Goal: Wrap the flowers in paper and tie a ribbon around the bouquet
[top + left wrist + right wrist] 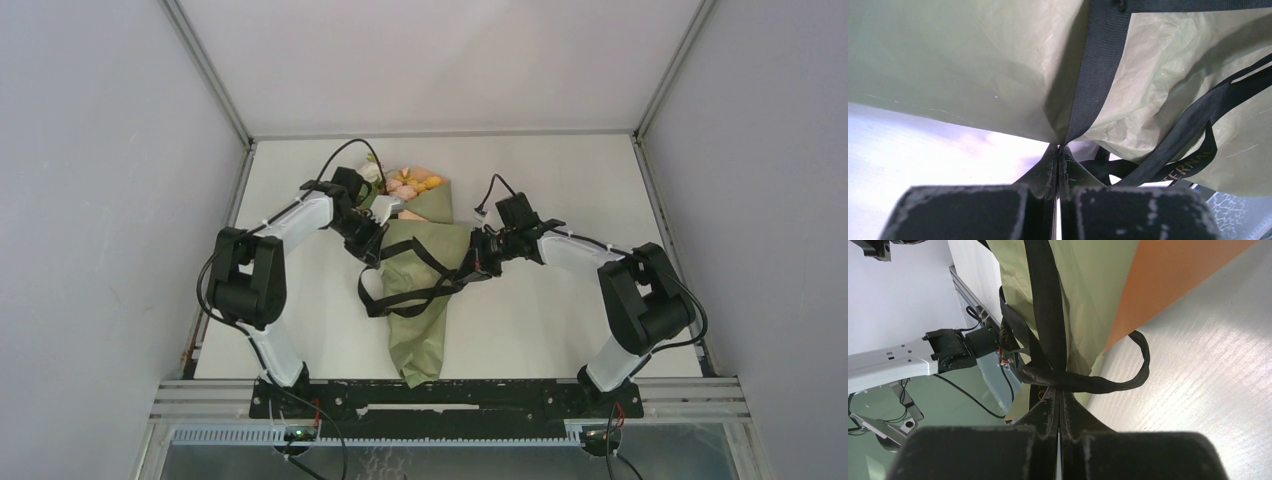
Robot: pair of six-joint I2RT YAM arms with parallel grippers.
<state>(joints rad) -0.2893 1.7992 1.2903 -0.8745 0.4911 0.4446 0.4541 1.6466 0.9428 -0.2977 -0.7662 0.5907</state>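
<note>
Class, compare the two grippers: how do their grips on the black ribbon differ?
Strand: the left gripper pinches one flat strand of the ribbon, while the right gripper pinches a bunched part with a loop. Side: the left gripper is at the bouquet's left edge, the right gripper at its right edge. Shared: both are shut on the ribbon.
</note>
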